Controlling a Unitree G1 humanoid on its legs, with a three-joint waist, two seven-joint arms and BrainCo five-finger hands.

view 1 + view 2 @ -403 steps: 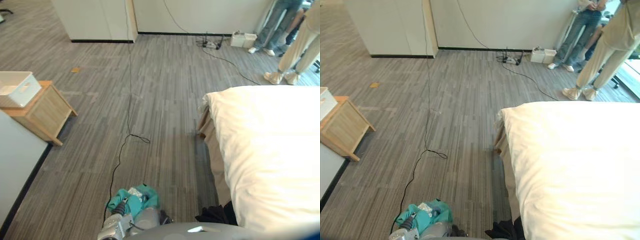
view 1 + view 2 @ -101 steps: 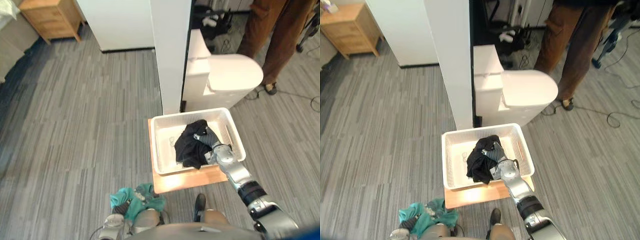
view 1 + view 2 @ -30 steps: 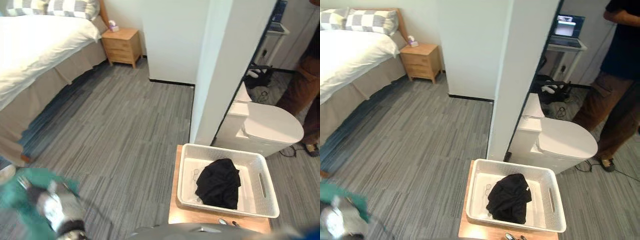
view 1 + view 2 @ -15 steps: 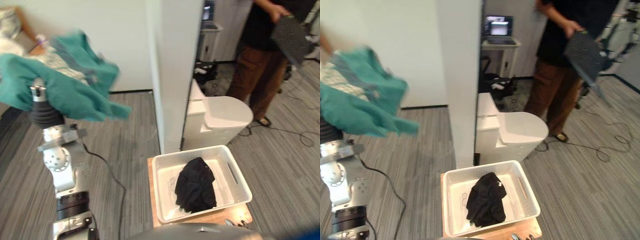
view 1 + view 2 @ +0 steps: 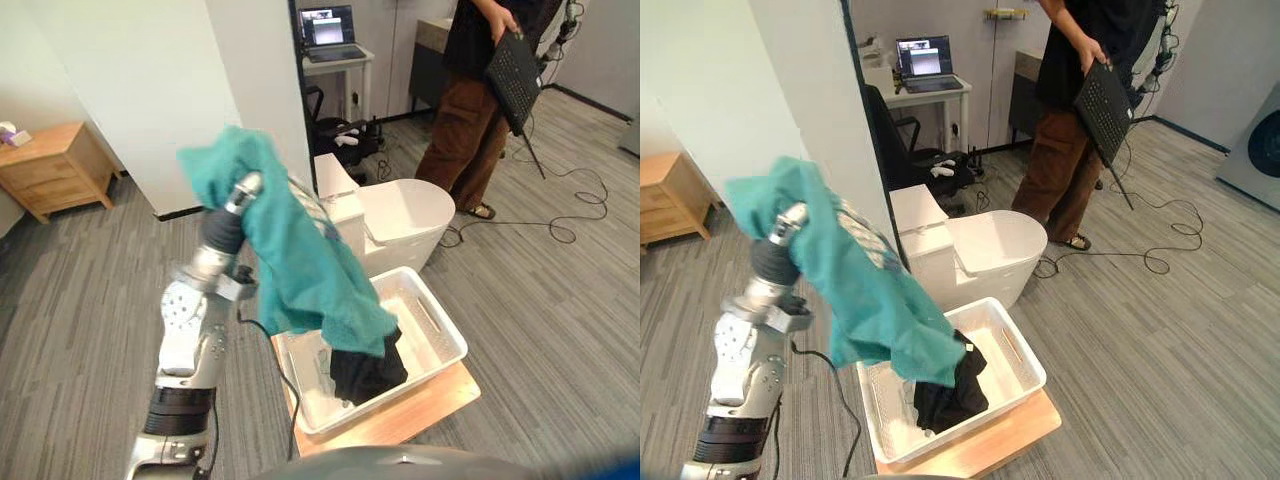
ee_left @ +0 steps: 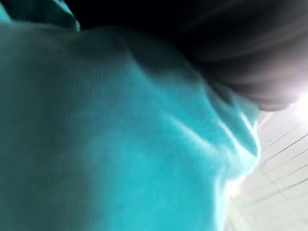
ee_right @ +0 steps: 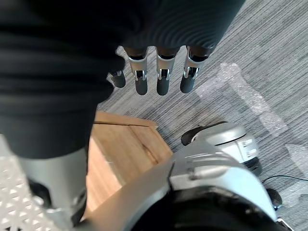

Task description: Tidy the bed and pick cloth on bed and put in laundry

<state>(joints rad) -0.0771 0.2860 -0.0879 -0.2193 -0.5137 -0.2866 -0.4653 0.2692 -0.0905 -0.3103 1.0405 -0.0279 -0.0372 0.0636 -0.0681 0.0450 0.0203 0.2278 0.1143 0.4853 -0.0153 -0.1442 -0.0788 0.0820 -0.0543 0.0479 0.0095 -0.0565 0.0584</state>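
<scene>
Now the teal cloth [image 5: 300, 260] hangs draped over the raised left hand [image 5: 222, 228]. Its lower hem is down at the white basket [image 5: 440, 335], over the black cloth [image 5: 365, 375] lying inside. The eye views show that whole drape and the wooden stand [image 5: 430, 405] under the basket. The left wrist view gives teal fabric from very close, with a strip of a pale, lined surface past it. That hand's fingers are buried in cloth, so how they hold it cannot be told. The right wrist view shows the right hand [image 7: 162, 79] with fingers straight and relaxed, holding nothing, above the floor beside the stand's corner. Half a second ago the teal cloth was up high and clear of the basket. A few seconds back the right hand was inside the basket on the black cloth.
</scene>
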